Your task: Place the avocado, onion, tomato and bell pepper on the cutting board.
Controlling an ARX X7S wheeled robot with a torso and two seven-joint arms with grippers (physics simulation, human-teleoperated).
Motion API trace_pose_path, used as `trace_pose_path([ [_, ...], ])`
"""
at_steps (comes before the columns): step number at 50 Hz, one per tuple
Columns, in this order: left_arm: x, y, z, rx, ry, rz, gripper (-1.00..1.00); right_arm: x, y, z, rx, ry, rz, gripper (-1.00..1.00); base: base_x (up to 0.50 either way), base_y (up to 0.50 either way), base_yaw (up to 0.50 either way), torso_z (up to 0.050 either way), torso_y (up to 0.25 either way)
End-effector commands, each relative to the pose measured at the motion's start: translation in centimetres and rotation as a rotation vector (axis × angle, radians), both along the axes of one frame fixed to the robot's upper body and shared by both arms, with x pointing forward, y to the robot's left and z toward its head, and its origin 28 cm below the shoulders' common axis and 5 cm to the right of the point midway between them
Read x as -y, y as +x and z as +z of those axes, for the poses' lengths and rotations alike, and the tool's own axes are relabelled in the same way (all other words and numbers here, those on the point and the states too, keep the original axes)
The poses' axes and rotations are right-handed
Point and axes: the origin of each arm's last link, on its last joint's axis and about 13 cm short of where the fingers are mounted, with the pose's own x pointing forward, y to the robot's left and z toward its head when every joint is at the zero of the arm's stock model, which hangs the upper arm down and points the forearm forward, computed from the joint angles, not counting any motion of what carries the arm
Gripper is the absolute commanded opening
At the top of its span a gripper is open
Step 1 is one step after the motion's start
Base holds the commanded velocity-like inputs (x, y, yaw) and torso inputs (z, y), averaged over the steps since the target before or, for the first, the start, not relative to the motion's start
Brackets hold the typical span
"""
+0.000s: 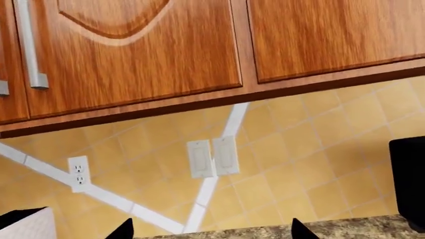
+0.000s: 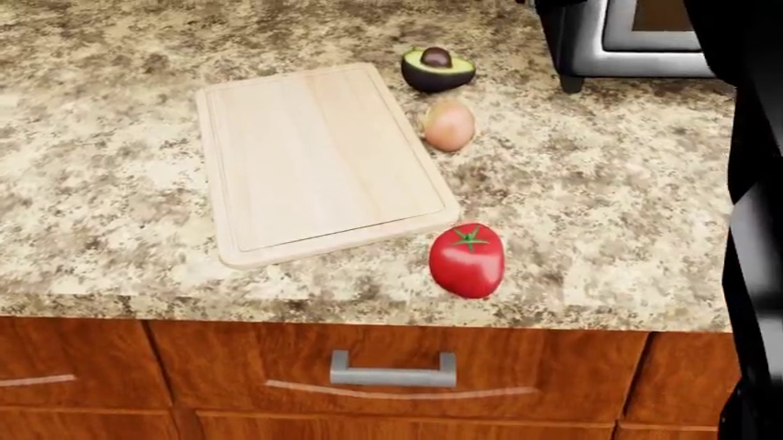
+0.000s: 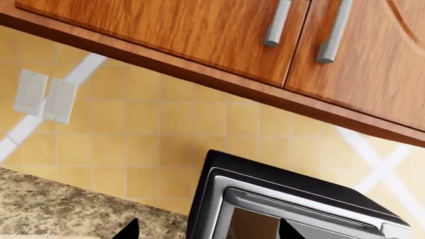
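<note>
The board (image 2: pixel 318 156) lies on the counter (image 2: pixel 98 101) with nothing on it. The avocado (image 2: pixel 437 69) sits just past its far right corner. The onion (image 2: pixel 448 125) is right beside the board's right edge, near the avocado. The tomato (image 2: pixel 467 259) lies close to the near right corner, near the counter's front edge. You cannot see the bell pepper in any view, so look for it later.

All 4 foods are not yet on the board. Both wrist views look up at the wall and cabinets (image 1: pixel 133 50), so your arms are raised and far from the food. In the left claw (image 1: pixel 211 233) and the right claw (image 3: pixel 207 230), only 2 dark tips show, wide apart. Both look spread and hold nothing.

Start with the tomato, I think. Go down slow from above and pinch softly, since it may roll off. Mind the oven (image 2: pixel 648 37) near the avocado.
</note>
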Motion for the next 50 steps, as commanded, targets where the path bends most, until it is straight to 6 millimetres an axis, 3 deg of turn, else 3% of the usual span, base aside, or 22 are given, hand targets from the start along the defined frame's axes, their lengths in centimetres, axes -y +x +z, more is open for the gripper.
trace_pose_path([
  [1, -0.1, -1.4, 1.2, 0.016, 0.027, -0.032, 1.0, -0.5, 0.2, 0.7, -0.015, -0.005, 0.016, 1.0, 0.39, 0.0, 0.0, 0.0, 0.0],
  [16, -0.2, -2.4, 1.4, 0.06, 0.047, -0.045, 1.0, -0.5, -0.7, 0.8, -0.019, -0.025, 0.017, 1.0, 0.39, 0.0, 0.0, 0.0, 0.0],
  [50, -0.2, -2.3, 0.9, 0.042, 0.044, -0.055, 1.0, -0.6, -1.1, 1.1, -0.023, -0.039, 0.015, 1.0, 0.37, -0.03, 0.0, 0.0, 0.0],
])
